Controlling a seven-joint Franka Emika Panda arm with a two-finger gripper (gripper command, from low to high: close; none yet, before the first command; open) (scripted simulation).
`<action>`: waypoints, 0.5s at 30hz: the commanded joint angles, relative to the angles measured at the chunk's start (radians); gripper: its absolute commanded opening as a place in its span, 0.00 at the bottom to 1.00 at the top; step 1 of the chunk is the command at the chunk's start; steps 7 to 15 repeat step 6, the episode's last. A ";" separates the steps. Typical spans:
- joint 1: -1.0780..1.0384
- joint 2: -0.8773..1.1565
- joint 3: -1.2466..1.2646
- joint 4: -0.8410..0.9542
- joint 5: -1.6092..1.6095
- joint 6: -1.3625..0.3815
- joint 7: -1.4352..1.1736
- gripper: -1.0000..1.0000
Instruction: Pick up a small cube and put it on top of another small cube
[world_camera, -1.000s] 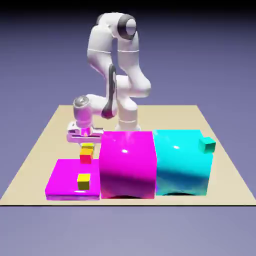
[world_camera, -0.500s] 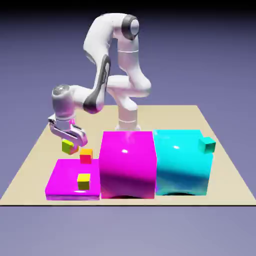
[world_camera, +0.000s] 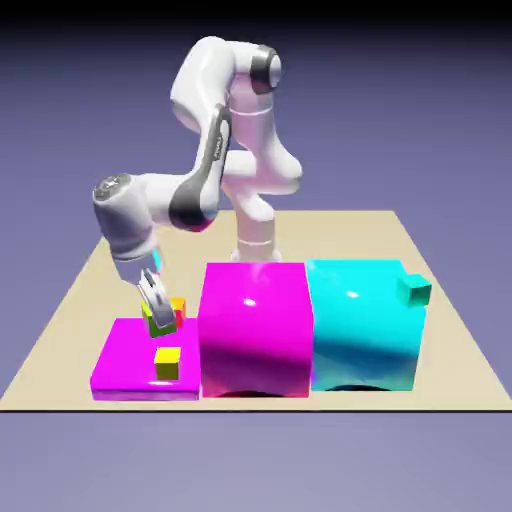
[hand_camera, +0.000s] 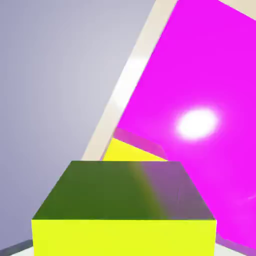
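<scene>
In the exterior view's lower left, a yellow cube (world_camera: 168, 363) is resting on the flat magenta slab (world_camera: 112, 372), near its front edge. Behind it, the two-finger gripper (world_camera: 158, 310) is closing its fingers on a yellow-green cube (world_camera: 161, 327), holding it tilted above the slab's rear part. An orange-red cube (world_camera: 179, 312) is showing just behind the grip. The white Panda arm (world_camera: 205, 135) is extending from the upper middle.

The step in hand is apparently the transfer of the held cube. The likely target is the yellow cube; the hand view is showing it partly behind the load. The next move is requiring levelling, alignment above the target, lowering, then release.
</scene>
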 joint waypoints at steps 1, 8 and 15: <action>0.000 0.018 0.003 -0.011 0.004 0.028 -0.003 0.00; -0.001 -0.065 -0.012 0.038 -0.026 -0.102 0.019 1.00; -0.001 -0.065 -0.012 0.038 -0.026 -0.102 0.019 1.00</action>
